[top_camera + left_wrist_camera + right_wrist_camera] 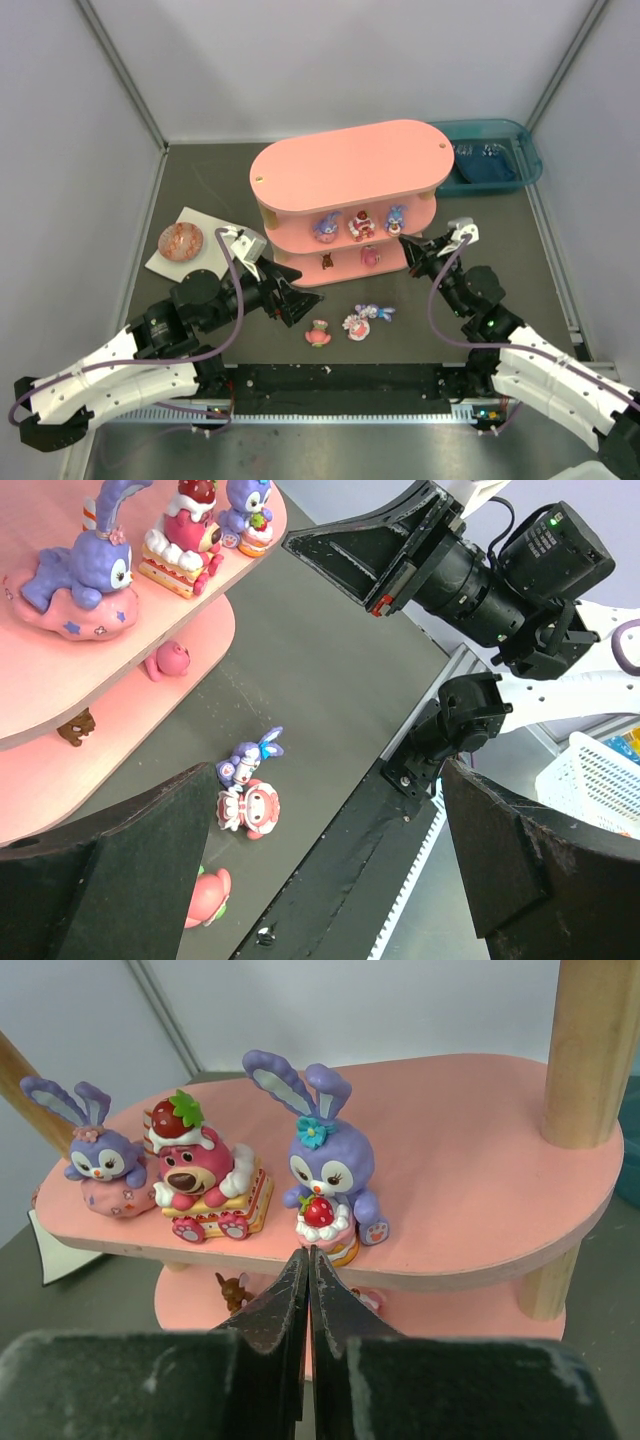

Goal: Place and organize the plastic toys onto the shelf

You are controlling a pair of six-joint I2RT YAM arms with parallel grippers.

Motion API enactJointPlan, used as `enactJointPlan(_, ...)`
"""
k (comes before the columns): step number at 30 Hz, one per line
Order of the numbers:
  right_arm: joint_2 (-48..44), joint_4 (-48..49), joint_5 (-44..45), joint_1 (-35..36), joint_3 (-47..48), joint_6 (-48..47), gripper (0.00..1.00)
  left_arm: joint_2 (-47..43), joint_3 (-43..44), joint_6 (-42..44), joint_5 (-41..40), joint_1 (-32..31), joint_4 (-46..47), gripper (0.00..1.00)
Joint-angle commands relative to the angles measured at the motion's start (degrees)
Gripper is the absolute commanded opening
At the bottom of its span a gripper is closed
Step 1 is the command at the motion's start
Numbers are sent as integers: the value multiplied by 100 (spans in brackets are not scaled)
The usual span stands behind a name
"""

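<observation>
Plastic toys, tiny glossy figurines, stand three on the middle tier of the pink oval wooden shelf and two on its bottom tier; three lie on the dark bench in front. A teal rectangular plastic bin holds something dark blue. Left gripper is held high beside the shelf, jaws spread; right gripper points at the middle tier, jaws pressed together, empty.

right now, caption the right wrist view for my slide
Shut right gripper facing three toys on the pink shelf

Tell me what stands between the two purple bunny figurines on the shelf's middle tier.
A pink bear figurine topped with a strawberry stands between the left bunny and the right bunny, clearest in the right wrist view.
</observation>
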Motion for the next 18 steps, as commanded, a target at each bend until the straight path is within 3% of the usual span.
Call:
enactJointPlan(1, 53, 377, -43, -44, -58, 58, 0, 29, 4, 100, -93, -1, 137, 99)
enactJointPlan(18, 220, 570, 97, -35, -163, 31, 0, 20, 4, 100, -137, -1, 119, 99)
